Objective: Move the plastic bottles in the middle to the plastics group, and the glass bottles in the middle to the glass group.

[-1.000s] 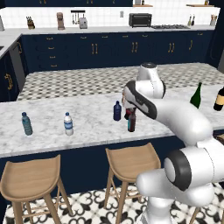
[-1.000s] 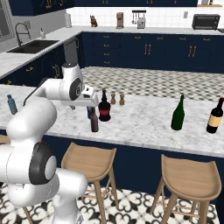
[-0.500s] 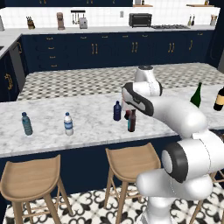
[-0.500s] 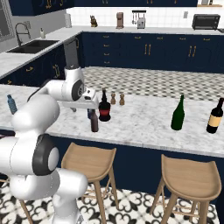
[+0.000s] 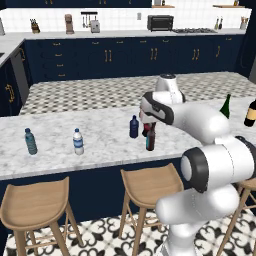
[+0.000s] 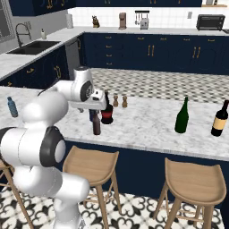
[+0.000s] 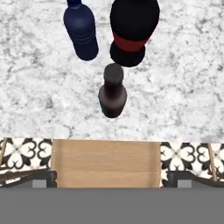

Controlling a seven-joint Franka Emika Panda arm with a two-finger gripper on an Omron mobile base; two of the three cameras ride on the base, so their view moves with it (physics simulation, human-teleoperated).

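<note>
Hand view: I am hovering over the white marble bench (image 7: 183, 100), looking down on a small brown glass bottle (image 7: 113, 92) at the centre of the frame. An opaque navy-blue plastic bottle (image 7: 81, 29) is standing at the upper left, and a squat dark glass bottle with a red label (image 7: 131, 29) just to its right. My jaws are spread wide and holding nothing. A wooden stool seat (image 7: 105, 164) is showing in the lower part.

Two wooden stools (image 6: 91, 166) at marble counter (image 5: 100, 145); toaster oven (image 5: 160, 22) behind.
</note>
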